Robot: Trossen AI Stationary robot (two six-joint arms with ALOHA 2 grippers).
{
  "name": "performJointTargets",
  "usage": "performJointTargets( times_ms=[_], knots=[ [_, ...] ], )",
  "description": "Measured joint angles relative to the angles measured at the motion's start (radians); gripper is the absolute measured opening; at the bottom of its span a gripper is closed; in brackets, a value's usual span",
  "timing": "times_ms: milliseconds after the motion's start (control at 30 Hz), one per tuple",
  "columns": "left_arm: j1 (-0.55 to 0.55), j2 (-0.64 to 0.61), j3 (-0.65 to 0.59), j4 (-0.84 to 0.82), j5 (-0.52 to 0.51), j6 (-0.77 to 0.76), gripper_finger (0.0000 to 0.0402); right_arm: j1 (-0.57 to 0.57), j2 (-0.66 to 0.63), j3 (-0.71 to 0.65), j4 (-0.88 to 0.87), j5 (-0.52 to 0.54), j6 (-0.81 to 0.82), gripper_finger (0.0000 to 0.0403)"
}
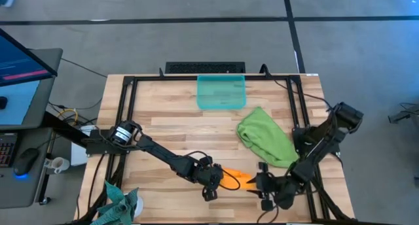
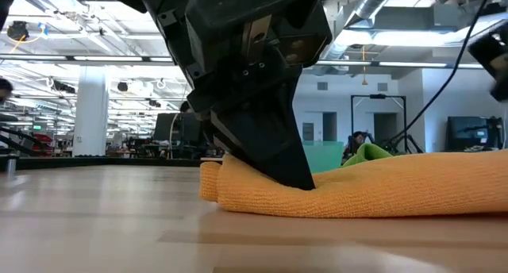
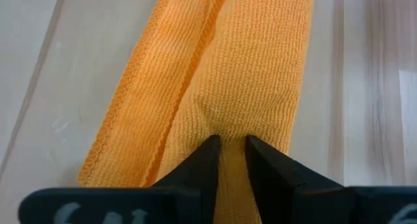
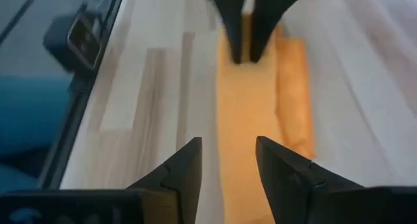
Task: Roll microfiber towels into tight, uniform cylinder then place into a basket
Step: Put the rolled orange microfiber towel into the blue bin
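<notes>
The orange towel [image 1: 237, 179] lies as a long narrow folded strip on the table near its front edge, showing in the low view as a thick band [image 2: 381, 186]. My left gripper [image 3: 231, 144] is shut on the strip's left end. My right gripper [image 4: 228, 160] hovers open over the strip's right end [image 4: 251, 100], and I see no touch. The green towel [image 1: 265, 137] lies crumpled on the table at the right. The teal basket [image 1: 221, 92] stands at the far edge with nothing in it. My left gripper pinches a raised ridge of the orange cloth [image 3: 232, 129] between its two fingertips, near the strip's left end and midway across its width. The fingers slant down from the table's left side [image 2: 290, 166]. The strip lies flat on the table, dented where they meet it.
A dark teal-grey cloth [image 1: 118, 204] sits bunched on a white round container at the front left corner. A black frame [image 1: 127, 114] runs round the tabletop. Bare wood lies between the basket and the orange strip.
</notes>
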State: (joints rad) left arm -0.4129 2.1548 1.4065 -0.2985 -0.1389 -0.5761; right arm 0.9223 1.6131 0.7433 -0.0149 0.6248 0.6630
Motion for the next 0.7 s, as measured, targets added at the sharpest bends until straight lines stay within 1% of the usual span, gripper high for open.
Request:
performJointTargets(
  times_ms=[100,233,333,433,633,700],
  knots=[
    [0.0,0.0,-0.002,0.014,-0.001,0.013,0.0076,0.0,0.051,0.0,0.013,-0.001,-0.015,0.0171],
    [0.0,0.0,-0.002,0.015,-0.002,0.014,0.0076,-0.026,0.097,0.0,0.057,-0.003,-0.008,0.0171],
    [0.0,0.0,-0.002,0.015,-0.003,0.014,0.0076,-0.049,0.111,0.001,0.08,-0.058,-0.014,0.017],
    [0.0,0.0,-0.002,0.016,-0.004,0.014,0.0076,-0.065,0.111,0.002,0.055,-0.126,-0.014,0.0168],
    [0.0,0.0,-0.001,0.011,-0.003,0.014,0.0076,-0.092,0.111,0.002,0.003,-0.164,-0.003,0.0167],
    [0.0,0.0,-0.001,0.006,-0.003,0.014,0.0076,-0.102,0.111,0.003,-0.021,-0.203,0.024,0.0168]
  ],
)
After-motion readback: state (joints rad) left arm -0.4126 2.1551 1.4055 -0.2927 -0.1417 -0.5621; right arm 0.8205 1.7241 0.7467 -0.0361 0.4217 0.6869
